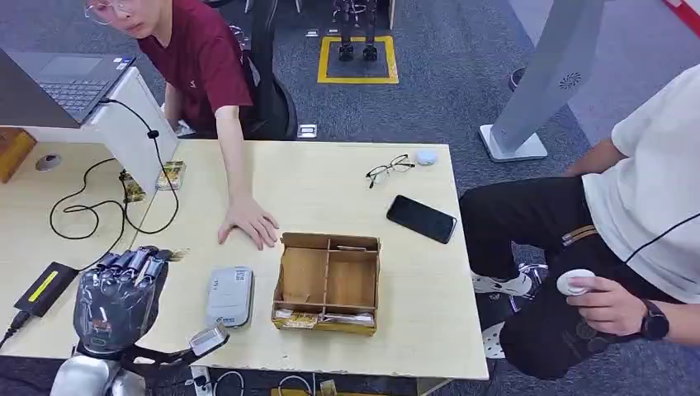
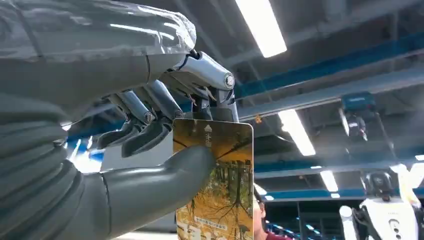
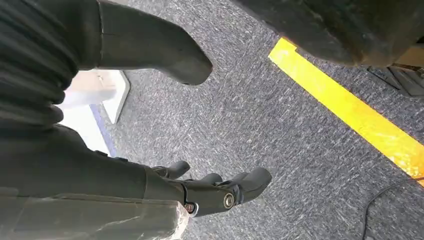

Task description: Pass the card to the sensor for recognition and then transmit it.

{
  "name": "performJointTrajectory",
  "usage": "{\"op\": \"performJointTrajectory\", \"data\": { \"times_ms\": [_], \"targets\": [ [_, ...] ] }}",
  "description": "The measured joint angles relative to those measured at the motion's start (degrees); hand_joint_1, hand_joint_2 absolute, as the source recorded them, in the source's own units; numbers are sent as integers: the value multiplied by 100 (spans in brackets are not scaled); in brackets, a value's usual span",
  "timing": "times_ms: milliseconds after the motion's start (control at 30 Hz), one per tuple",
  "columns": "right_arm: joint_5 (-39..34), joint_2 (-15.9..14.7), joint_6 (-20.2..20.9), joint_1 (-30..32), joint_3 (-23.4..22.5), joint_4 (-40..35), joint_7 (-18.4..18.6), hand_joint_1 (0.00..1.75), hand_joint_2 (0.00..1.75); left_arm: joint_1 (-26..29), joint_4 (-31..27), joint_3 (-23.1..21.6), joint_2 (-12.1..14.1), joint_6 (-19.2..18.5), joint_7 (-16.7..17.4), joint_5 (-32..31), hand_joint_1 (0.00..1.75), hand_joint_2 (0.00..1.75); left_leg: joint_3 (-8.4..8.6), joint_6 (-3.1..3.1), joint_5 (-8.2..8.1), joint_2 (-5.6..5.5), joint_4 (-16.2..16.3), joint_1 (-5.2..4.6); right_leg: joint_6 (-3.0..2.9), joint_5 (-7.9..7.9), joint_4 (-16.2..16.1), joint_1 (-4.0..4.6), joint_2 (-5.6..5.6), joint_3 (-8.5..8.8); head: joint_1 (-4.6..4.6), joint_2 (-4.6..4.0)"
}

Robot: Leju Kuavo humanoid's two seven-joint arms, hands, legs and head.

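Note:
My left hand (image 1: 120,297) is raised over the table's near left corner, its back toward the head camera. In the left wrist view its thumb and fingers (image 2: 150,132) pinch a yellow card (image 2: 222,195) printed with trees, held upright. A flat grey-white sensor (image 1: 229,295) lies on the table just right of that hand, beside a wooden compartment box (image 1: 328,282). My right hand (image 3: 210,192) hangs over the grey carpet with its fingers apart and nothing in it.
A person in a dark red shirt rests a hand (image 1: 248,221) on the table beyond the sensor. Another person sits at the right holding a small white round object (image 1: 575,282). A phone (image 1: 421,219), glasses (image 1: 390,169), a laptop (image 1: 70,78) and cables (image 1: 91,206) lie farther back.

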Motion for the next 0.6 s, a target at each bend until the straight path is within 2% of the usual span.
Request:
{"op": "performJointTrajectory", "data": {
  "times_ms": [67,100,133,267,333,467,600],
  "targets": [
    [0,0,0,-1,4,0,7,0,175,38,-4,-251,230,2,770,-60,175,175,-2,0,0,0,0,1,0,0,0,1,0,-1,-2,0],
    [-4,0,0,-2,4,0,9,0,175,33,-4,-315,319,2,985,-65,175,175,-2,0,0,-1,0,1,0,-1,0,1,-2,-1,4,0],
    [-13,0,2,-2,4,-2,9,0,175,36,11,-380,410,2,1074,-65,175,175,-1,0,0,0,-1,1,0,-1,0,1,0,-1,-4,0],
    [-13,0,0,-1,7,-4,9,0,175,38,101,-522,566,2,1087,-67,175,175,-3,0,0,0,0,0,1,0,0,0,0,1,-4,0],
    [-15,0,-6,-1,7,-4,9,0,175,38,160,-557,616,2,964,-67,175,175,-2,0,0,2,0,-1,1,0,-1,-1,1,1,-4,0],
    [-20,0,-6,-4,4,-4,13,0,175,50,357,-872,854,2,1502,-67,175,175,-2,0,0,0,0,-1,1,0,0,-1,-1,0,-7,0],
    [-20,0,-17,-3,4,-4,13,0,175,49,527,-1187,1060,2,1749,-67,175,175,-1,0,0,1,0,0,0,0,0,0,0,-1,-7,0]
  ]
}}
